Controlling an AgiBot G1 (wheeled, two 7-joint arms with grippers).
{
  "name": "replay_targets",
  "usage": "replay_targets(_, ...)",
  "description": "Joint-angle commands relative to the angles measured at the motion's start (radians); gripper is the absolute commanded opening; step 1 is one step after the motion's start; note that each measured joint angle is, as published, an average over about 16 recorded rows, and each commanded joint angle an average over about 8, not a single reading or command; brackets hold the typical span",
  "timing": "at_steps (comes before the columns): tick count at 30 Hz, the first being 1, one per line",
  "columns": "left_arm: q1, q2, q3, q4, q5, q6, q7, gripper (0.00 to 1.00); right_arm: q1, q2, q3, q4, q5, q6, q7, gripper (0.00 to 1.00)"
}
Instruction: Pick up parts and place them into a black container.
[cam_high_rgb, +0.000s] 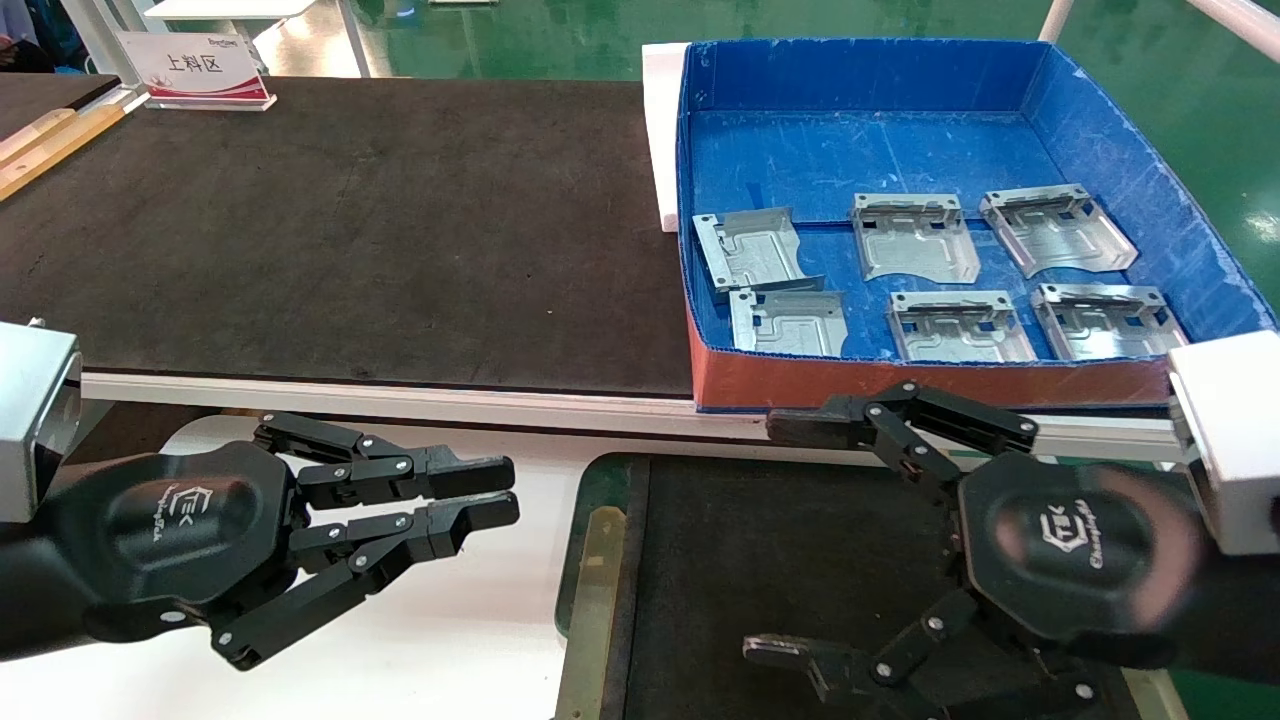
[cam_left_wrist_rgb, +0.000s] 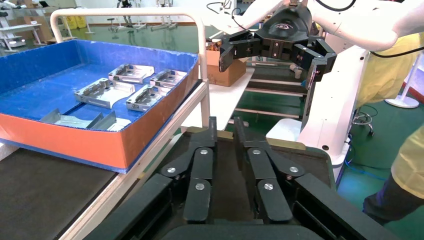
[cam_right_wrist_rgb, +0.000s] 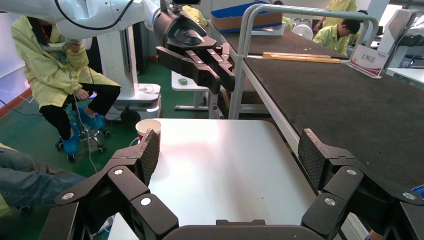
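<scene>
Closest to you, your right gripper (cam_high_rgb: 790, 535) is hovering over the black container (cam_high_rgb: 605, 570), jaws spread wide and holding nothing. The tray has a felt-looking black floor, a rounded dark green rim and a brass-coloured strip down one side, and nothing shows on the part of the floor you can see (the gripper hides a good chunk of it). Your left gripper (cam_high_rgb: 495, 495) is parked over the white table (cam_high_rgb: 470, 620) just beside the tray, fingers nearly together with only a narrow slot between them, also empty.

Farther out, past the aluminium rail (cam_high_rgb: 400, 400), sits the blue box (cam_high_rgb: 1100, 130) with the red front, and that's where all the parts (cam_high_rgb: 915, 238) are: six thin silver stamped plates lying on the corrugated floor. The two on the left nearly touch corner to corner, and the other four are spaced out in two rows.

My guess on handling: they'll be light, stiff and slick, with sharpish edges, and hard to get under since they lie flat. So go for a bent-up edge tab or the raised rim, pinching across the sheet's thickness rather than trying to span the whole plate. The front-row plate (cam_high_rgb: 960, 326) looks like the easiest reach, though the red wall is right beside it.

The long black mat (cam_high_rgb: 350, 230) off to the left looks rubbery and grippy.
</scene>
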Motion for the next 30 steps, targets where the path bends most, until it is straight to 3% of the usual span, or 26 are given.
replay_targets(1,0.000,0.000,0.000,0.000,0.000,0.000,0.000,1.00,0.000,0.000,0.000,-0.001,-0.004,0.003,-0.001,1.00)
replay_targets(11,0.000,0.000,0.000,0.000,0.000,0.000,0.000,1.00,0.195,-0.107,-0.067,-0.350,-0.104,-0.070,-0.156,1.00)
replay_targets(22,0.000,0.000,0.000,0.000,0.000,0.000,0.000,1.00,0.354,-0.193,-0.093,-0.670,-0.114,-0.065,-0.384,1.00)
replay_targets(30,0.000,0.000,0.000,0.000,0.000,0.000,0.000,1.00,0.466,-0.251,-0.114,-0.883,-0.147,-0.026,-0.468,1.00)
